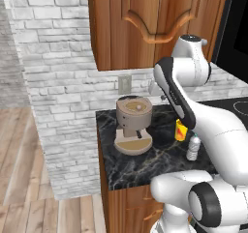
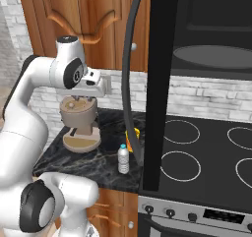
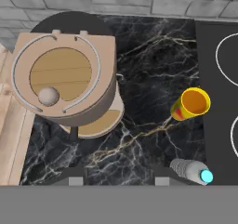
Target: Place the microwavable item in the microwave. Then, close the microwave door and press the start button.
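The microwavable item, a small yellow cup with a red mark, stands upright on the black marble counter; in the right base view, the cup is partly hidden behind the door handle. My gripper hovers high above the counter, open with nothing between its fingers, left of the cup and beside the coffee machine. The microwave hangs above the stove with its dark cavity showing. The microwave door stands swung open toward me, its curved handle facing left.
A beige coffee machine stands on the counter's left part. A clear water bottle stands near the front edge, close to the cup. The black cooktop lies to the right. Wooden cabinets hang above.
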